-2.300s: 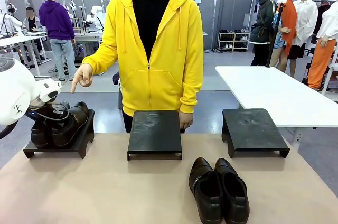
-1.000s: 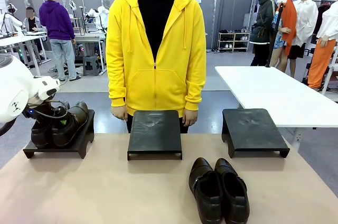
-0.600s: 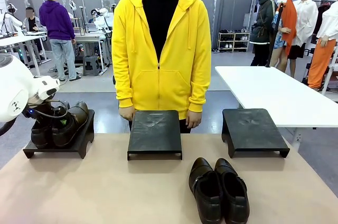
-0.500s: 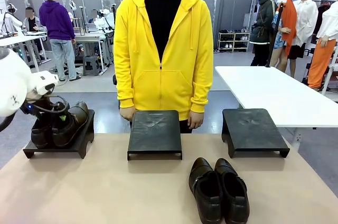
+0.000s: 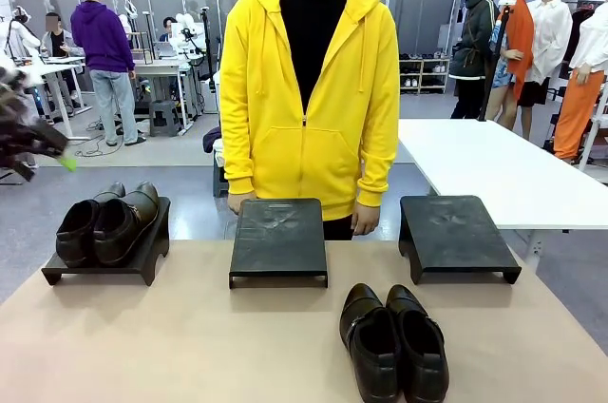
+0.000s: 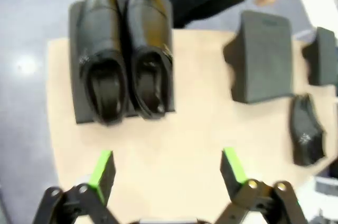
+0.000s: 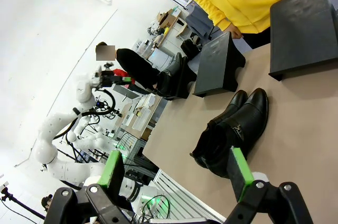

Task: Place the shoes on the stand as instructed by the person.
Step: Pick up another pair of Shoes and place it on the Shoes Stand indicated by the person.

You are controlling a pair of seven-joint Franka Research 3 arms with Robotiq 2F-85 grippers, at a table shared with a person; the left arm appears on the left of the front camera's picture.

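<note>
A dark brown-black pair of shoes (image 5: pixel 103 222) sits side by side on the left stand (image 5: pixel 142 260), toes toward the person. My left gripper (image 5: pixel 38 142) hangs blurred above and to the left of it. In the left wrist view my left gripper (image 6: pixel 168 171) is open and empty, well back from that pair (image 6: pixel 124 65). The black buckled pair (image 5: pixel 394 341) lies on the table in front of the right stand (image 5: pixel 456 232). In the right wrist view my right gripper (image 7: pixel 175 174) is open and empty, off to the side of that pair (image 7: pixel 232 129). The person (image 5: pixel 309 89) stands behind the middle stand (image 5: pixel 278 237) with both hands down.
The middle and right stands are bare on top. A white table (image 5: pixel 494 165) stands at the far right behind the stands. The tan table (image 5: pixel 190 346) has free room at the front left. Other people and tables show far behind.
My left arm has lifted off the brown-black pair and swung up and to the left, leaving it on the left stand. The person lowered the pointing hand and stepped to the right.
</note>
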